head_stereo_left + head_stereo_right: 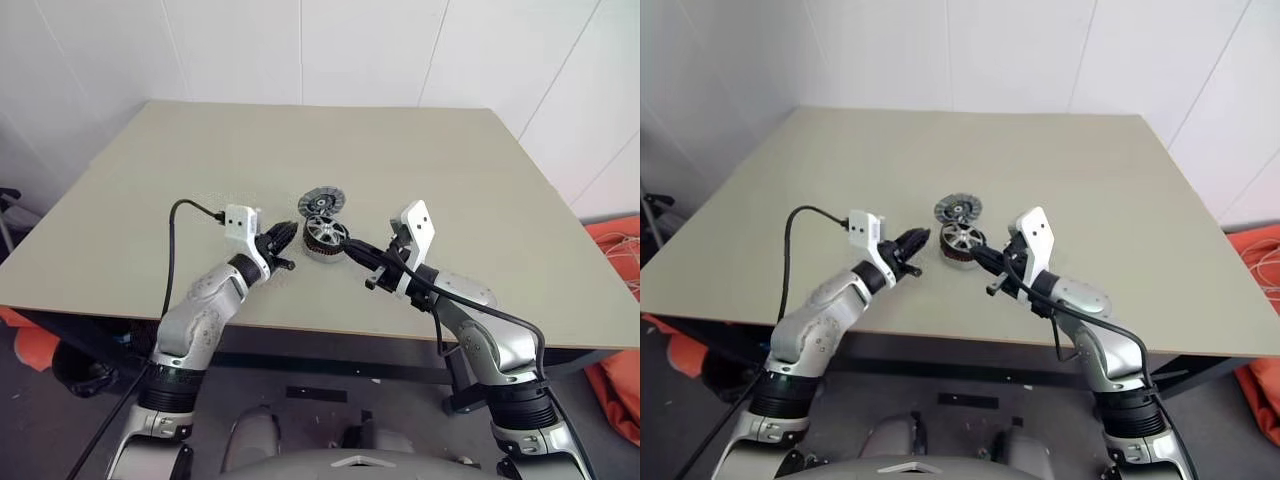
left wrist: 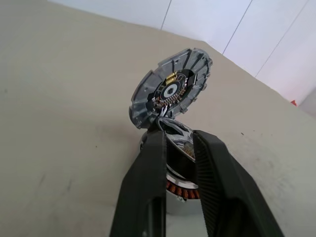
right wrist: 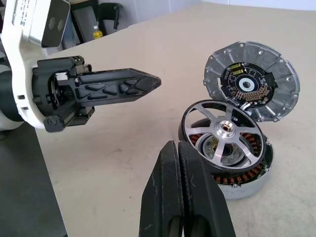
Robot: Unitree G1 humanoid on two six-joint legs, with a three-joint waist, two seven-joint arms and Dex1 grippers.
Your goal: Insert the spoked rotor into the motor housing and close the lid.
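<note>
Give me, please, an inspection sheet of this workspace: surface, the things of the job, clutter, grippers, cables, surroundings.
Surface: beige table, bare apart from the job's parts.
Job's things: spoked rotor lies tilted on the motor housing, not seated; copper windings show beneath. The lid stands tilted behind the housing, circuit side facing the grippers.
Clutter: nothing seen.
Grippers: left gripper nearly shut, empty, apart from the rotor. Right gripper shut, tips close to the rotor's rim; contact cannot be told.
Cables: a black cable loops over the left arm; another runs along the right forearm.
Surroundings: white walls; orange fabric on the robot's right.
</note>
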